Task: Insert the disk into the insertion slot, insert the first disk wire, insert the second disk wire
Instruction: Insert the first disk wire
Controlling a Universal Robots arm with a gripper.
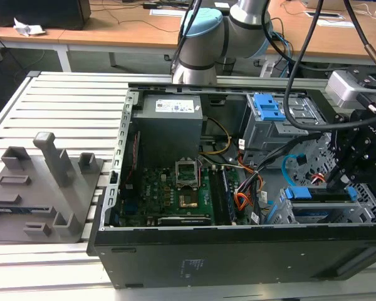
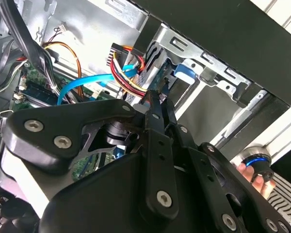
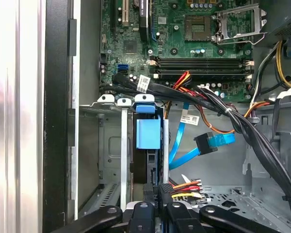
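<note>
hand (image 2: 156, 98) closed, first disk wire (image 2: 128, 74) gripped

disk (image 3: 148, 134) sat in the insertion slot (image 3: 111, 104), first disk wire (image 3: 186, 186) plug in the gripper (image 3: 159, 191) just at the disk's end, second disk wire (image 3: 180, 145) looped beside it

Lab — slotted aluminium bench (image 1: 69, 100), cabled desks (image 1: 131, 31), opened computer case (image 1: 238, 257)

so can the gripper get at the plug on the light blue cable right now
Probably not yet: the gripper looks shut on the red and black wires by the disk. The blue cable itself hangs free, nothing covering it.
</note>
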